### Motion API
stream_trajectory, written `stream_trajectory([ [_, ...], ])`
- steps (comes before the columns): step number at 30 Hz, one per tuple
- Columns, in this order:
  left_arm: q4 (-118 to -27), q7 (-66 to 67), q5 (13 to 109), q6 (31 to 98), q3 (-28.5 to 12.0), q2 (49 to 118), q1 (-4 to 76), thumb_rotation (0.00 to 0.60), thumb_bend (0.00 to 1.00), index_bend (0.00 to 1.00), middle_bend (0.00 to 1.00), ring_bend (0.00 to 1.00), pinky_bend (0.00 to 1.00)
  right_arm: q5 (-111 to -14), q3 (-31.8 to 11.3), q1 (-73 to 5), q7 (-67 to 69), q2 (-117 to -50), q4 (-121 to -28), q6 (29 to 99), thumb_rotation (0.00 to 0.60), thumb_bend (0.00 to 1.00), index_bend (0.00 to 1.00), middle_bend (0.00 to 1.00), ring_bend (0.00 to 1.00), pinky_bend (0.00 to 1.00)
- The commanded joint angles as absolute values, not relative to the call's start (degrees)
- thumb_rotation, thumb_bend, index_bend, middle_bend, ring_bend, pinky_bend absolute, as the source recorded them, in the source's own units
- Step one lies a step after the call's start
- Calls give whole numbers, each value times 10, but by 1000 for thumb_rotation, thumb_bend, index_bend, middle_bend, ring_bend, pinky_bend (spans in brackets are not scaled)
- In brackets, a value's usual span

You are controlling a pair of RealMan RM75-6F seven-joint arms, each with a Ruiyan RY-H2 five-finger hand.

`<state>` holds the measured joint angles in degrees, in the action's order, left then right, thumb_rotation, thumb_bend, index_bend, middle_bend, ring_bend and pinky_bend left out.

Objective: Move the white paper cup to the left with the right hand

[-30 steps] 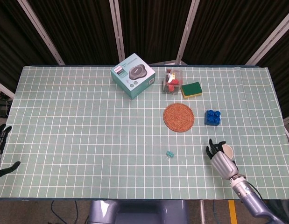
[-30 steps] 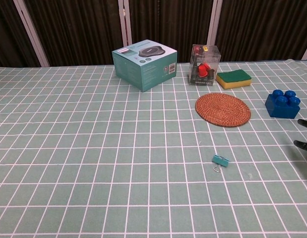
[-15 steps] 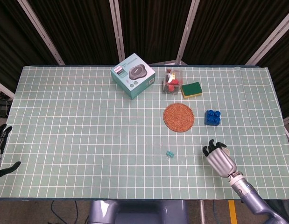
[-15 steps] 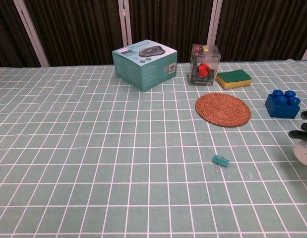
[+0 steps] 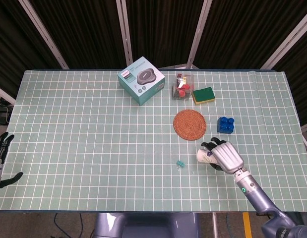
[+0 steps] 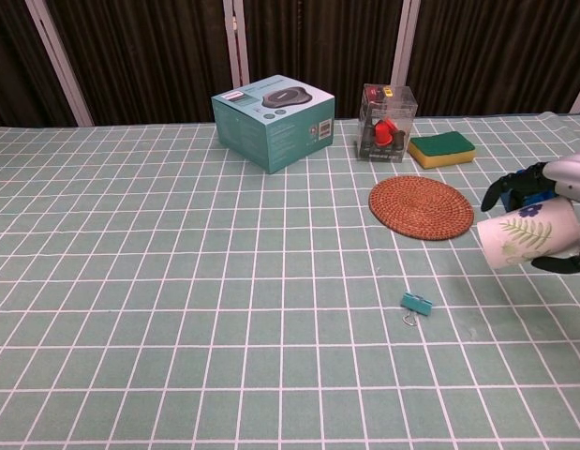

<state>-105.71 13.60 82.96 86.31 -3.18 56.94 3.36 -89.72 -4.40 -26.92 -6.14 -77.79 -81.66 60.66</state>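
My right hand (image 5: 221, 154) (image 6: 552, 202) grips the white paper cup (image 5: 203, 156) (image 6: 527, 236), which has a leaf print on its side. The cup is tipped onto its side and held above the table, its base pointing left. It hangs just right of the woven round coaster (image 5: 190, 124) (image 6: 422, 206) and right of the small teal binder clip (image 5: 180, 164) (image 6: 417, 304). My left hand (image 5: 0, 161) sits at the far left edge of the head view, fingers spread, holding nothing.
A teal box (image 5: 141, 80) (image 6: 274, 121), a clear container of red pieces (image 5: 182, 87) (image 6: 387, 123) and a green-and-yellow sponge (image 5: 204, 95) (image 6: 441, 148) line the back. A blue toy brick (image 5: 225, 124) lies behind my right hand. The green checked tablecloth (image 5: 93, 144) covers the table.
My right hand has closed around the cup, lifted it off the table, tipped it over and carried it left toward the coaster. The left hand has stayed still.
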Motion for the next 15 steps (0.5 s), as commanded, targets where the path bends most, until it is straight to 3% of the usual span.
stream_trajectory([
  [1,-1057,135,829,863,-32,569,34,600,0,0,0,0,0,-873,-50,-290,-22,-792,-810,576,600,208,268,431,229,515],
  [6,-1057,135,827,861,-32,569,35,600,0,0,0,0,0,-870,-47,-299,2,-806,-789,563,600,205,268,431,219,496],
  [8,-1057,135,827,861,-31,569,35,600,0,0,0,0,0,-873,-43,-303,6,-811,-779,561,600,198,268,418,196,443],
  [11,-1057,135,827,861,-31,569,35,600,0,0,0,0,0,-876,-36,-308,8,-810,-773,552,600,168,222,271,63,183],
  [12,-1058,135,827,861,-31,569,35,600,0,0,0,0,0,-876,-32,-310,6,-807,-774,547,600,149,168,178,20,83],
  [13,-1057,135,827,861,-31,569,35,600,0,0,0,0,0,-875,-30,-311,1,-803,-775,543,600,127,100,90,0,22],
  [15,-1057,137,827,860,-30,570,35,600,0,0,0,0,0,-868,-25,-312,-23,-792,-784,531,600,83,19,7,0,0],
])
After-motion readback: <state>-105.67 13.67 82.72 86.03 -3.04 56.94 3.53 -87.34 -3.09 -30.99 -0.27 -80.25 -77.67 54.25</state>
